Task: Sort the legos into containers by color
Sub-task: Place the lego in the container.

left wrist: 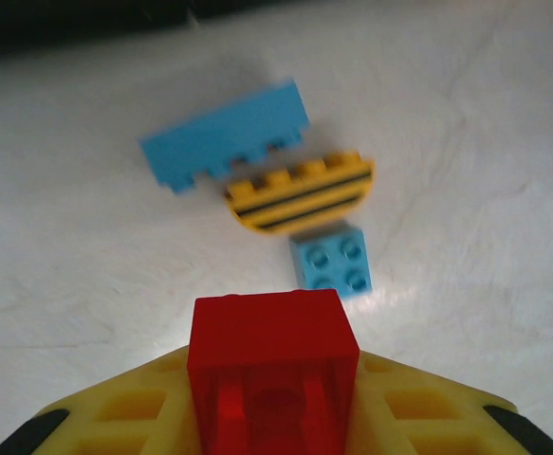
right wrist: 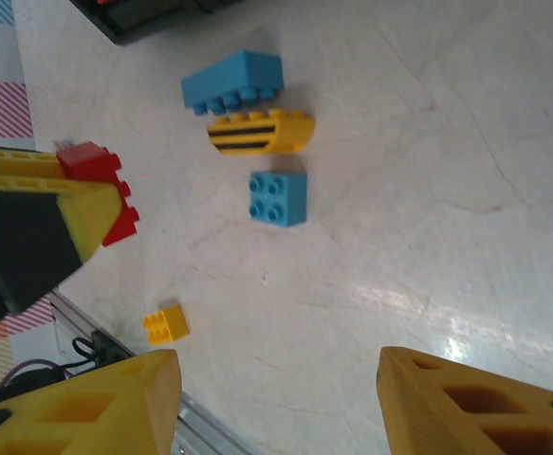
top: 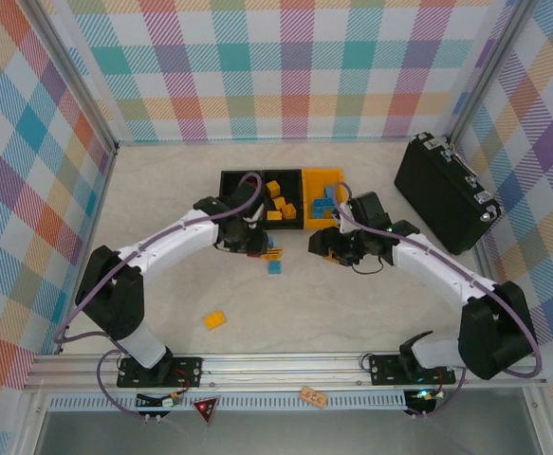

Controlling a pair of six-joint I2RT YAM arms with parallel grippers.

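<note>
While left gripper (left wrist: 271,412) is pinching red brick (left wrist: 268,336) at its fingertips: you are risking a slip on smooth, hard plastic.
Right gripper (right wrist: 276,398): hanging part open, empty, crowding from 3 o'clock; bump risk.
Loose legos: glossy studded blue slab (left wrist: 227,142), striped curved yellow piece (left wrist: 300,194), blue square (left wrist: 331,261), lying at 12 o'clock.
Containers (top: 257,172): rigid bins, sitting beyond at 12 o'clock.
</note>
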